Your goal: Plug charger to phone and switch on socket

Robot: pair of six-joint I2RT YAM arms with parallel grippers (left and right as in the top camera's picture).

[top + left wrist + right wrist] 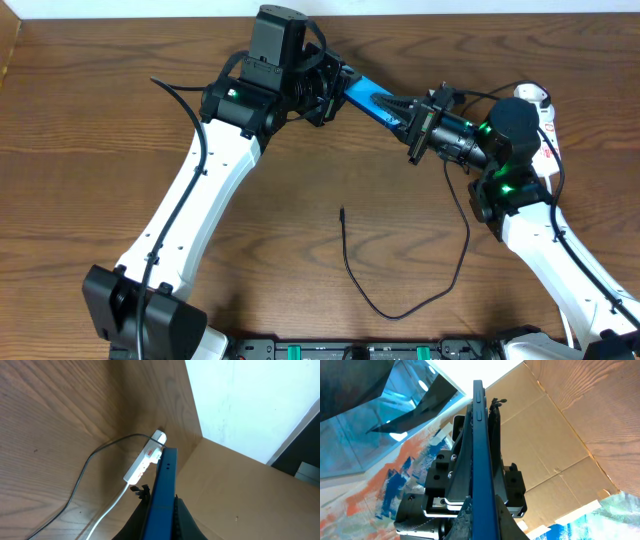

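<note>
1. Phone (pixel 481 460) fills both wrist views edge-on, held up off the counter (pixel 300 200).
2. My left fingers (pixel 325 92) are clamped on one end of it, and my right fingers (pixel 402 106) are clamped on the other.
3. Charger (pixel 343 240) lies loose on the counter below, its plug tip well apart from the phone.
4. Socket (pixel 540 100) sits at the counter's far right edge, beside my right arm.
</note>
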